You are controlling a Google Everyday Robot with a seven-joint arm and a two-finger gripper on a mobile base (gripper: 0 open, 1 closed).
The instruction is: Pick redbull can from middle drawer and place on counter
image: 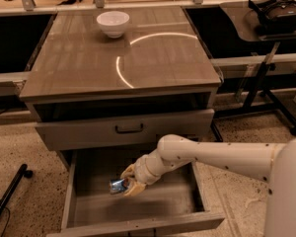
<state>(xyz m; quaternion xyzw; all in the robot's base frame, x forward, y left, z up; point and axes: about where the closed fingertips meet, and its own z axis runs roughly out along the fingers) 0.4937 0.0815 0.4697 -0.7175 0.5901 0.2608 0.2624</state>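
The redbull can (116,185), small, blue and silver, is held between my gripper's fingers inside the open middle drawer (84,206), a little above its bare floor at the left-middle. My gripper (126,181) reaches down into the drawer from the right on a white arm (207,157) and is shut on the can. The counter (153,63) is the glossy grey-brown cabinet top above, with a bright curved light reflection.
A white bowl (113,23) stands at the back of the counter. The drawer above (124,129), with a black bar handle, is slightly pulled out over the middle drawer. A side table with a black headset (278,13) stands at the right. A black stand leg (7,194) lies at the left.
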